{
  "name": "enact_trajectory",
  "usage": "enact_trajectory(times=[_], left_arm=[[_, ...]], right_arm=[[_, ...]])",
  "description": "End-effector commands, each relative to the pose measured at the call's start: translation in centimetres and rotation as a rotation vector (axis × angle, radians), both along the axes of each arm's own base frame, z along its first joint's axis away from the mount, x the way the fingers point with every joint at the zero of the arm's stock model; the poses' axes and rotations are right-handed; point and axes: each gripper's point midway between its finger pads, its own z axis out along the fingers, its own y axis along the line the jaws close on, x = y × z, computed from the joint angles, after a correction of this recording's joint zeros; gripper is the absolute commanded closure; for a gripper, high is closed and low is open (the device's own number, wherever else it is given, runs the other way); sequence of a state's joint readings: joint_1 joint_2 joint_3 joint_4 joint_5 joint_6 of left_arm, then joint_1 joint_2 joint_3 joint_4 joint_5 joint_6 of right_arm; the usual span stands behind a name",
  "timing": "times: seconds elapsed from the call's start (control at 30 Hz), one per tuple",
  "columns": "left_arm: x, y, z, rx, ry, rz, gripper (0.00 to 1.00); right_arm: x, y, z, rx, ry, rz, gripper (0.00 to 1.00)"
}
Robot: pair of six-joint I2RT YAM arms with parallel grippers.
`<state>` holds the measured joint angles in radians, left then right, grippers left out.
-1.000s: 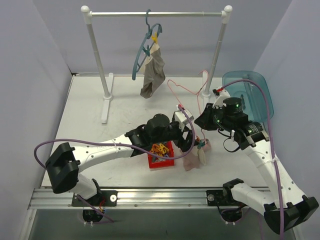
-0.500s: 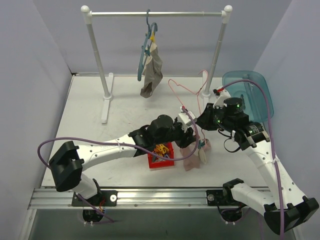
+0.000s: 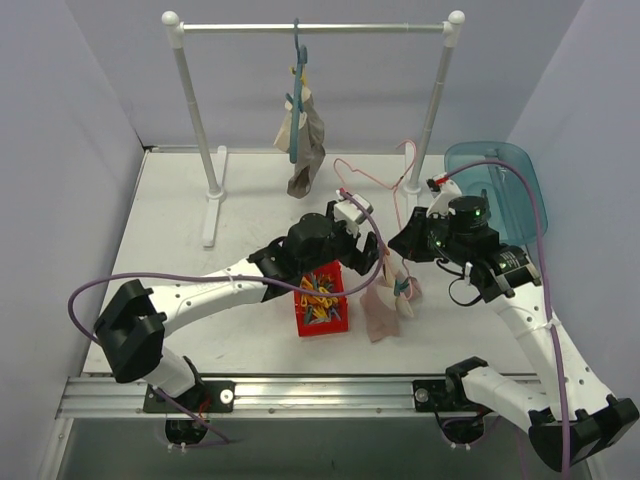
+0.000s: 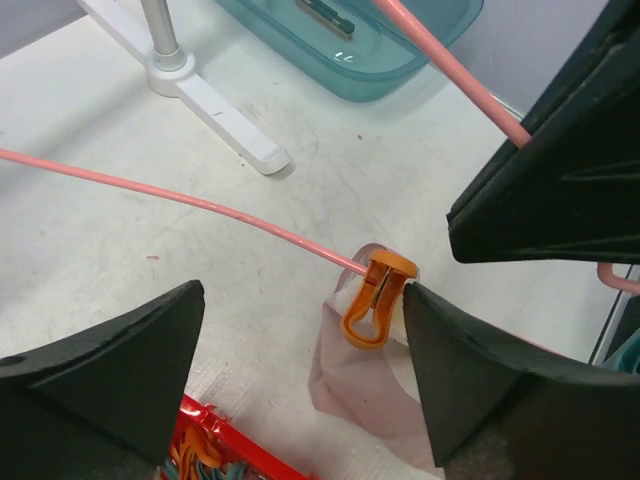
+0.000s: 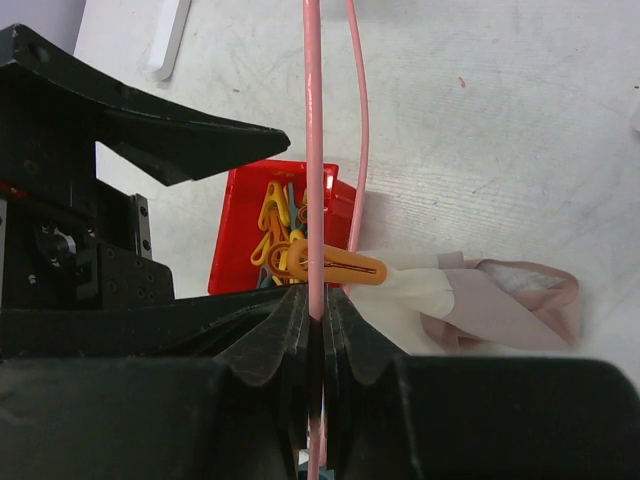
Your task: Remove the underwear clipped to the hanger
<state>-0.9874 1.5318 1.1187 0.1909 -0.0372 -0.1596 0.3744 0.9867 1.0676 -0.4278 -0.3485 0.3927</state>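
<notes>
My right claw [image 5: 315, 303] is pressed tight on the wire of the pink hanger [image 5: 313, 120], holding it above the table [image 3: 170, 240]. The underwear [image 4: 360, 395], a pale beige-pink piece, hangs from that wire by an orange clip [image 4: 375, 300], its lower end draping to the tabletop between the two arms. My left claw [image 4: 302, 295] is spread wide around the clip (the clip sits just beside one finger, and I cannot tell whether they touch). Beneath the left arm stands a red bin [image 3: 322, 328] with loose clips in it. A teal tub [image 3: 500, 185] sits behind the right arm. On the rack [image 3: 310, 28] at the back, a blue hanger [image 3: 297, 80] carries another garment [image 3: 305, 140].
</notes>
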Motion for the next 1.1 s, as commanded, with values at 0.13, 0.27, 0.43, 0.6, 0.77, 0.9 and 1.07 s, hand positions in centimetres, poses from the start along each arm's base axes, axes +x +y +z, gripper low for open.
enact_trajectory(times=[0.13,0.27,0.43,0.6,0.77,0.9,1.07], left_arm=[[-0.5,0.4,3.5,-0.153,0.132,0.057,0.05],[-0.4,0.2,3.6,-0.215,0.274,0.095,0.06],[0.4,1.1,2.7,-0.266,0.464,0.22,0.06],[1.0,1.2,2.5,-0.308,0.589,0.309,0.06],[0.8,-0.6,2.4,-0.326,0.701,0.299,0.06],[0.8,-1.8,2.6,-0.358,0.737,0.271,0.07],[0.1,-2.3,1.4,-0.327,0.781,0.25,0.06]], right_arm=[[0.0,0.1,0.6,0.013,-0.036,0.009,1.0],[0.1,-0.3,0.5,0.002,-0.044,-0.011,1.0],[0.2,-1.4,0.9,-0.025,-0.087,-0.061,1.0],[0.4,-2.2,0.5,-0.057,-0.114,-0.088,1.0],[0.8,-2.2,0.0,-0.058,-0.131,-0.094,1.0],[1.1,-2.1,-0.2,-0.058,-0.141,-0.096,1.0],[1.5,-2.1,0.1,-0.061,-0.156,-0.105,1.0]])
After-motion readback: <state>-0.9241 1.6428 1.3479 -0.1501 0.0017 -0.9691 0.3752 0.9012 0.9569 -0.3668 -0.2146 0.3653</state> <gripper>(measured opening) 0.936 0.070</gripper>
